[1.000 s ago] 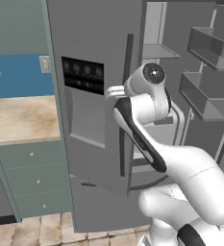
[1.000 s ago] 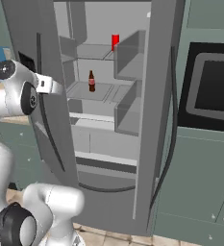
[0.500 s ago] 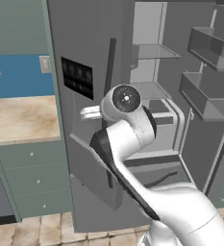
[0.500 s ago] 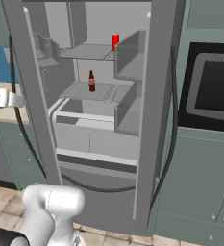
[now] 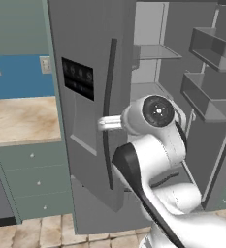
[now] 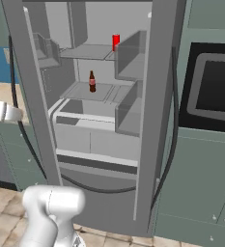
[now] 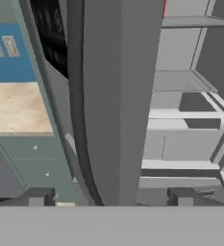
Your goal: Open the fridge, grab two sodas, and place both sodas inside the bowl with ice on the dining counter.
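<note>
Left base view: fridge [image 5: 92, 97] door swung out, arm alongside its handle [image 5: 109, 114]; right base view: red can [image 6: 116, 42] and brown bottle [image 6: 91, 81] on open shelves, reachable; hand view: gripper [image 7: 108, 198] jaws apart, straddling the door edge, holding nothing.

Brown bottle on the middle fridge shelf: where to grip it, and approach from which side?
Grip the brown bottle around its wider lower body, not the thin neck. It stands upright, alone on the shelf, with bare shelf to either side. Probably best to come in level from the open front of the fridge, the tool's fingers passing either side of it.
</note>
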You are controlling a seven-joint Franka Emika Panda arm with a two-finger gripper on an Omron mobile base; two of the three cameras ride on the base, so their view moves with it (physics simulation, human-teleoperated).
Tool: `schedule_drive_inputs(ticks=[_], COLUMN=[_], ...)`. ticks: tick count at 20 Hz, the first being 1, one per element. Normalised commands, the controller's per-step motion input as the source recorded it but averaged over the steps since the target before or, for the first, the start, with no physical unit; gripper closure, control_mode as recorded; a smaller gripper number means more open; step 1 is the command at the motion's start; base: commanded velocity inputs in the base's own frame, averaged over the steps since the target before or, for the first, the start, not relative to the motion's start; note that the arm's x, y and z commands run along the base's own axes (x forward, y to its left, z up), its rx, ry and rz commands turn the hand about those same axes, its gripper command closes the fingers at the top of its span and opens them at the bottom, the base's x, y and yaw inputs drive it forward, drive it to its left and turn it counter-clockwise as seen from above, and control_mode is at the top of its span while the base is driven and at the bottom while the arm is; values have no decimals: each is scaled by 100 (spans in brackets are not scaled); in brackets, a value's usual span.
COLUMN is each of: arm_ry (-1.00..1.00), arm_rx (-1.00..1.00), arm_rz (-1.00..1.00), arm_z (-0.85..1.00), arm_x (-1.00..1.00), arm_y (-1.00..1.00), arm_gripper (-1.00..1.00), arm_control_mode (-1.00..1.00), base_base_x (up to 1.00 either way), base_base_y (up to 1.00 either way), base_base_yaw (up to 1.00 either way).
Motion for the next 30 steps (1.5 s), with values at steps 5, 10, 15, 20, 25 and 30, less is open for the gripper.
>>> schedule_drive_inputs(ticks=[5,10,15,20,25,30], arm_ry=[1,9,7,5,2,5], arm_rx=[23,22,22,21,20,15], arm_rz=[-2,-1,0,4,3,2], arm_z=[-7,0,0,0,0,-1], arm_x=[-14,10,51,59,43,37], arm_y=[-98,-77,-27,-11,-7,0], arm_gripper=[-100,-100,-100,-100,-100,-100], arm_control_mode=[-100,-100,-100,-100,-100,-100], base_base_x=[0,0,0,0,0,0], base_base_y=[0,0,0,0,0,0], base_base_yaw=[0,0,0,0,0,0])
